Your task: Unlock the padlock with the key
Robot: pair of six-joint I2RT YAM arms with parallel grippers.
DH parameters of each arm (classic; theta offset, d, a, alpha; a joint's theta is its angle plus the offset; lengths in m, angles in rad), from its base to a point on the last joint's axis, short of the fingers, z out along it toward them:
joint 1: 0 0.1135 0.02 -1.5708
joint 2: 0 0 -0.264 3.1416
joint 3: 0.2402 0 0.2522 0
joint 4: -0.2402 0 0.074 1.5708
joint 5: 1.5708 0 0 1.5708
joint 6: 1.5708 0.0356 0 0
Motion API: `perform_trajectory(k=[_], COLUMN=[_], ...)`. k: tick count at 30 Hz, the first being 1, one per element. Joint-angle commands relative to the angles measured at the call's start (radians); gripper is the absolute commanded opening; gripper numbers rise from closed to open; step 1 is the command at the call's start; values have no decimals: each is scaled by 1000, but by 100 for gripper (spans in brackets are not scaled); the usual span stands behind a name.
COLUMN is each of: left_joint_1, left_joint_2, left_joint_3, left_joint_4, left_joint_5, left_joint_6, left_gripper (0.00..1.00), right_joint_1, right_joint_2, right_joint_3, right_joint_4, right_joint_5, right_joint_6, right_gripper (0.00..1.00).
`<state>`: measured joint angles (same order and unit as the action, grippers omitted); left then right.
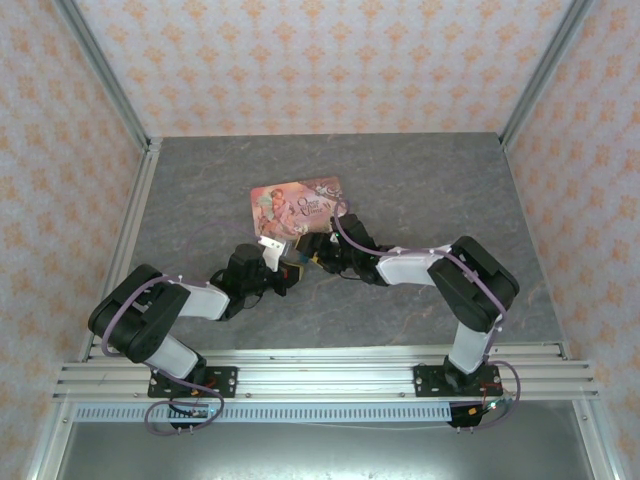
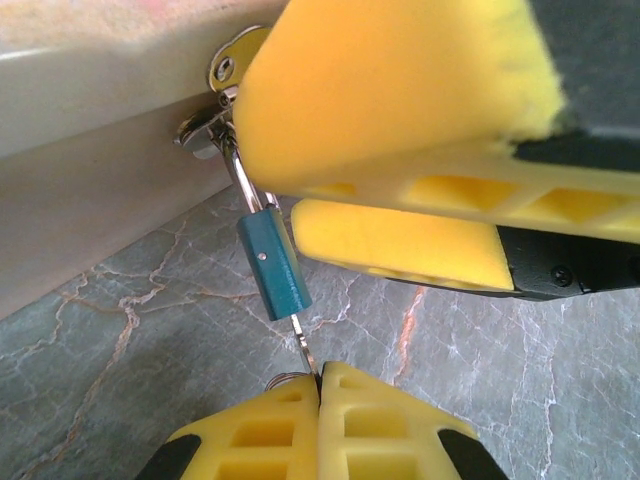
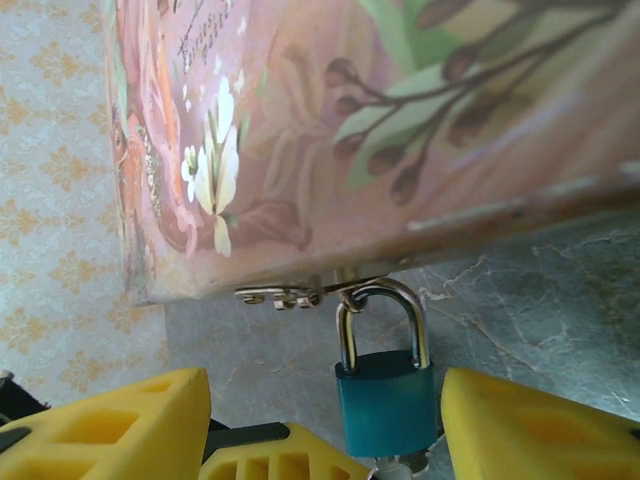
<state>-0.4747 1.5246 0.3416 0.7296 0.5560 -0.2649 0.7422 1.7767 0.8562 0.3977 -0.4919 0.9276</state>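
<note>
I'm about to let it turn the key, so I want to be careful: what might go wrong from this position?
1. The right hand straddles the padlock with jaws apart; hanging loose from the hasp of the pink tin, the lock may just swivel with the key.
2. The left hand pinches only the thin key's end, so it might slip or bend when twisted.

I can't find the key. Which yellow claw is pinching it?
The left gripper, shut on the key sticking out under the blue padlock. The right gripper has its jaws apart.
</note>
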Motion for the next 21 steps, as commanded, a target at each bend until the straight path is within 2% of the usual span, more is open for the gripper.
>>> perform_trajectory(k=[1, 12, 16, 21], left_joint_1=[11, 14, 15, 18], left_joint_2=[-19, -19, -23, -29], left_joint_3=[13, 7, 8, 2], left_joint_4=[39, 60, 58, 47], left_joint_5=[30, 33, 38, 29], left_joint_6=[-7, -21, -28, -23], left_gripper=[0, 0, 0, 0], right_joint_1=[2, 3, 3, 3], right_joint_2=[40, 77, 20, -125], right_joint_3=[-54, -89, -163, -172], right_joint_4=[-234, -40, 44, -87], right_joint_5=[34, -20, 47, 157], right_joint_6=[80, 90, 100, 14], right_gripper=[63, 60, 61, 60])
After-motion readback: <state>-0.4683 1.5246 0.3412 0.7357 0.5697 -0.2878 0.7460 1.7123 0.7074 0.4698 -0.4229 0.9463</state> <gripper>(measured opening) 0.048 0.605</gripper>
